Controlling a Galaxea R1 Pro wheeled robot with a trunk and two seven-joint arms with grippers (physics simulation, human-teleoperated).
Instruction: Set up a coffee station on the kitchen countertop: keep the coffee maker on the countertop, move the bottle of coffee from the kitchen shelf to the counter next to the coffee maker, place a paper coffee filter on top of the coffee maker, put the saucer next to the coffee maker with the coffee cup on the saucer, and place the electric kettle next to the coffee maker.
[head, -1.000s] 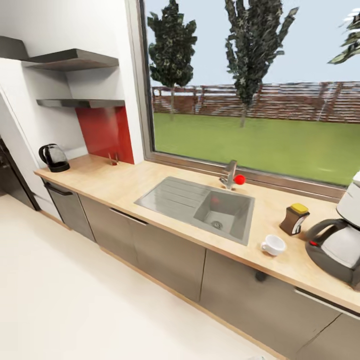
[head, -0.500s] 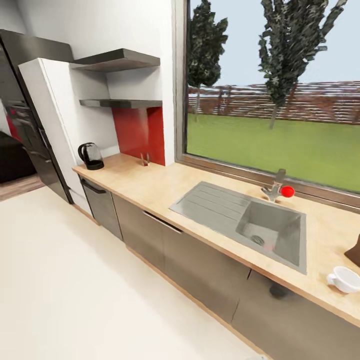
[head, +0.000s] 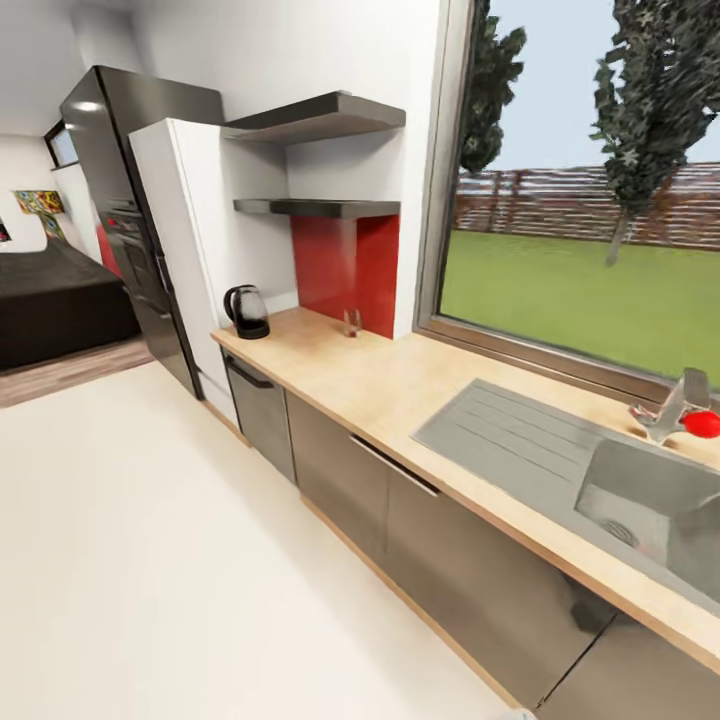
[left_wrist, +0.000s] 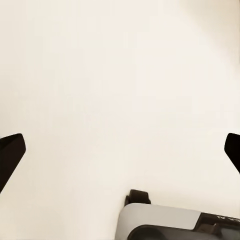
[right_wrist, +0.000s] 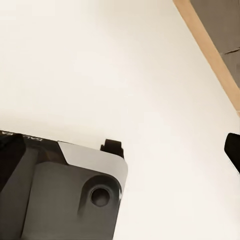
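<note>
The left end effector hangs over bare cream floor, its two dark fingertips far apart at opposite edges of the wrist view, holding nothing. The right end effector also points at the floor; one fingertip sits at the far edge and the other side looks dark and blurred, so the jaws seem spread wide and empty. Part of the robot's grey base lies beneath it, with a strip of wooden plinth and cabinet front in one corner.

From the head view, the robot stands back from the long beige surface. The kettle sits at the surface's far left end, near a tall white cabinet. Two dark shelves hang above and to its right, beside a red panel. The sink and tap are at the right.

My guess is the kettle step is in hand: the robot needs to drive closer, then reach and close on the kettle's handle.

The sink is cut off at the picture's right edge. The upper shelf is seen from below, so anything small resting there is hidden; the lower one looks empty. A small object by the red panel is too tiny to identify.
</note>
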